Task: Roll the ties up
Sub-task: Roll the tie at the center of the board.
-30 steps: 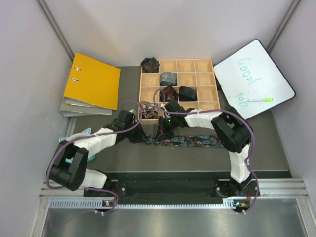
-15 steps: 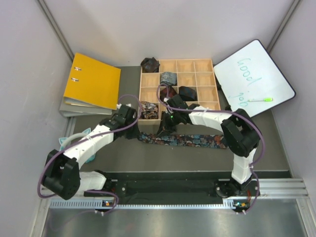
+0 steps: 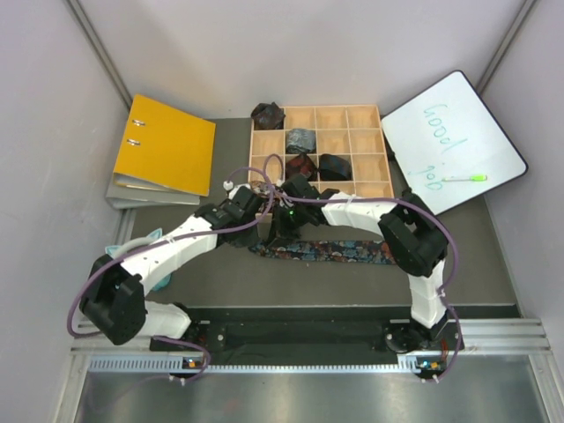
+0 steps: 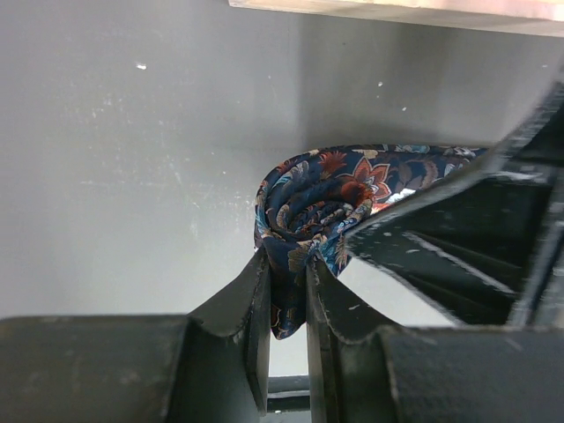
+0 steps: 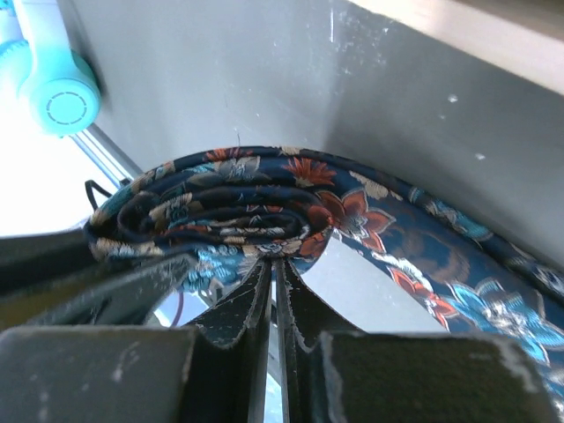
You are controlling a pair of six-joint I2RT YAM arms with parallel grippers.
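Since 1 second ago the left gripper (image 3: 254, 218) and the right gripper (image 3: 278, 229) have moved only a little, so the 2 still sit close together over the rolled end of the navy tie (image 3: 339, 253), and the flat stretch of tie on the table (image 3: 203, 264) is about as long as before.

In the left wrist view the left gripper (image 4: 285, 264) is clenched on a fold of the navy tie (image 4: 313, 198); the cloth hangs down between its 2 fingers, with the spiral just above the tips. In the right wrist view the right gripper (image 5: 275, 269) is closed to a thin slit, its tips touching the underside of the flattened roll (image 5: 220, 207). Whether any cloth is nipped there cannot be told. The loose tail runs off to the right along the table, just in front of the wooden tray (image 3: 363, 154).

3 small bundles sit in separate cells of the tray: grey-blue (image 3: 300, 139), maroon (image 3: 301, 165) and black (image 3: 334, 165). A 4th dark bundle (image 3: 267, 115) rests at its far left corner. A yellow binder (image 3: 165, 144) lies to the left and a whiteboard (image 3: 454, 132) to the right.
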